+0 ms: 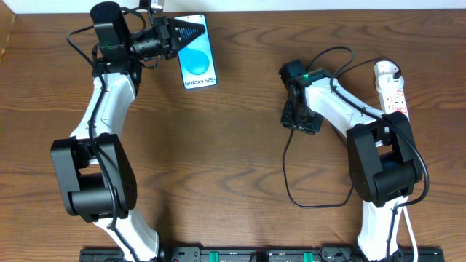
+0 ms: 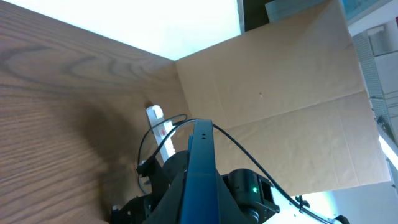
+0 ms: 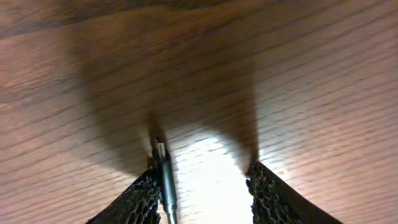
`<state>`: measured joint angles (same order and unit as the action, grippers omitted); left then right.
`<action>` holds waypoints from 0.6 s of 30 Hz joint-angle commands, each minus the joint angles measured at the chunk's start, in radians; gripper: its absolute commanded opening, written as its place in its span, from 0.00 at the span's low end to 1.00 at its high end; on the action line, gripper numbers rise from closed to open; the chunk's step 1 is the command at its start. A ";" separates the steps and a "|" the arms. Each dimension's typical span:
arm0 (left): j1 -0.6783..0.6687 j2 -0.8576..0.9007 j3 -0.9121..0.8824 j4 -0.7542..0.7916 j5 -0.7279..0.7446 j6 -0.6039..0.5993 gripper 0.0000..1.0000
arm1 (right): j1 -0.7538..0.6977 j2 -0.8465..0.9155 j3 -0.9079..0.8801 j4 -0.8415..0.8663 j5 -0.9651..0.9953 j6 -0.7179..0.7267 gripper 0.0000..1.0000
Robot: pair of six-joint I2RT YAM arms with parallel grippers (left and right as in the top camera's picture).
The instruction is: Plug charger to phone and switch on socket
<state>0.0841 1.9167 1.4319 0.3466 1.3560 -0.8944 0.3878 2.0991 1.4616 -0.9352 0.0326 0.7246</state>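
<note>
Two risks: right pincer [image 3: 202,183] parted, charger plug [image 3: 163,165] leaning loose on one finger, may slip to the surface [image 3: 292,74] and twist off line; left pincer [image 1: 182,33] clamped on phone [image 1: 198,65] at one end, well apart from plug, thin grip may pivot; socket [image 1: 392,87] far right
</note>
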 commanded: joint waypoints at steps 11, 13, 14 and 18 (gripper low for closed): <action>-0.003 -0.028 -0.003 0.006 0.024 -0.013 0.07 | 0.023 0.014 -0.051 0.049 0.075 0.017 0.53; -0.003 -0.028 -0.003 0.006 0.024 -0.013 0.07 | 0.028 0.014 -0.052 0.055 0.102 0.023 0.54; -0.003 -0.028 -0.003 0.006 0.024 -0.012 0.07 | 0.031 0.014 -0.053 0.068 0.105 0.023 0.54; -0.003 -0.028 -0.003 0.006 0.025 -0.013 0.07 | 0.045 0.014 -0.056 0.165 0.036 -0.026 0.68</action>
<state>0.0822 1.9167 1.4319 0.3466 1.3563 -0.8944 0.4187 2.0872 1.4368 -0.8143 0.0788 0.7269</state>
